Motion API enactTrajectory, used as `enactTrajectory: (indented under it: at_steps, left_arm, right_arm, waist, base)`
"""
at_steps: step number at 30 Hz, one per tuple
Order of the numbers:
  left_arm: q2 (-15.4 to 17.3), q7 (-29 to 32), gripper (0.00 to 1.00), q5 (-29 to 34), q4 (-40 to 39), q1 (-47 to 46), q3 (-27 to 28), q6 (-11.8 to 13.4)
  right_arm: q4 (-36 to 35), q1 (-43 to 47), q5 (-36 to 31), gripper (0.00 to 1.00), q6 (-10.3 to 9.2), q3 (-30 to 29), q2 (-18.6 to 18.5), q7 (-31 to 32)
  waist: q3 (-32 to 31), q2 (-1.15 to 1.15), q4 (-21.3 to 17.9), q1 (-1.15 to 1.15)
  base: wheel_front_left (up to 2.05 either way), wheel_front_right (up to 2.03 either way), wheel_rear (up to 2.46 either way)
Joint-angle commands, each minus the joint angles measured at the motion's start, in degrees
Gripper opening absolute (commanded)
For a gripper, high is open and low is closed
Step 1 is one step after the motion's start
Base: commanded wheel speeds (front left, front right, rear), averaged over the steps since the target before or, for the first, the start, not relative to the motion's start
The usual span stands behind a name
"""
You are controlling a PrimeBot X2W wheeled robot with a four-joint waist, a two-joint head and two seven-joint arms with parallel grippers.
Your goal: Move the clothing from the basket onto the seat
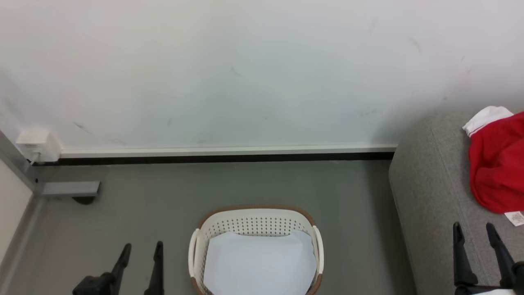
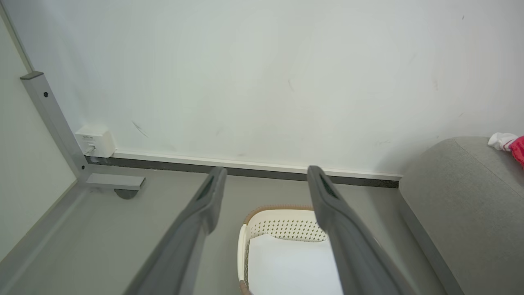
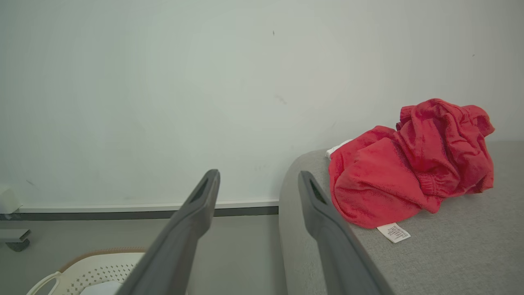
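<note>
Head view: the red clothing [image 1: 497, 164] lies on the seat [image 1: 430, 184], just ahead of the right hand [image 1: 473, 225], and the basket [image 1: 254, 225] sits on the floor [image 1: 143, 205] between the two hands.

Both hands stand wide open and hold nothing. The right hand hovers over the seat's near part, with the clothing bunched beyond its fingertips and a little to its right, and a white label [image 1: 515, 218] at the near edge of the bundle. The left hand [image 1: 143, 245] hangs over the floor just left of the basket and is the nearer of the two to it. A flat white sheet [image 1: 258, 262] covers the basket's bottom with no red on it, and whether anything lies beneath cannot be told. By this layout the transfer looks complete. Any further reach into the basket would suit the left hand.
</note>
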Motion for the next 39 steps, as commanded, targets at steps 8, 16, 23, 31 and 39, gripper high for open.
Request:
enactTrajectory:
  at_steps: [8, 16, 23, 31, 39]
  left_arm:
    - [-3.57, -0.02, 1.00, 4.36, 1.08, 3.81, 4.20, -2.67]
    - [-5.69, -0.02, 1.00, 7.75, 1.41, 4.02, 7.16, -5.44]
    - [-6.84, 0.16, 0.00, 8.17, 3.27, 4.29, 7.29, -6.11]
    - [-7.37, 2.70, 0.00, -0.38, 3.48, 2.96, 8.91, -7.11]
    - [-7.84, 4.77, 0.00, -8.22, 3.37, 1.95, 10.11, -8.03]
  right_arm:
    - [2.63, 5.42, -2.52, 1.00, -0.15, 1.48, 1.66, -0.93]
    - [3.43, 6.92, -0.98, 1.00, -0.15, 2.98, 1.99, -1.06]
    - [5.36, 6.76, -0.88, 0.00, 0.00, 3.54, 2.20, -0.34]
    - [4.87, 5.44, 8.07, 0.00, -0.01, 2.89, 2.15, 2.16]
    - [4.10, 4.47, 16.29, 0.00, -0.02, 2.60, 2.10, 4.15]
  waist:
    - [-4.36, 0.00, 2.13, 0.02]
    - [-4.91, 0.00, 1.81, 0.02]
    - [-4.87, 0.00, 1.70, 0.02]
    - [-4.67, 0.00, 1.76, 0.02]
    - [-4.46, 0.00, 1.82, 0.02]
  base:
    - [0.00, 0.00, 0.00]
    - [0.00, 0.00, 0.00]
    - [0.00, 0.00, 0.00]
    - [0.00, 0.00, 0.00]
    - [0.00, 0.00, 0.00]
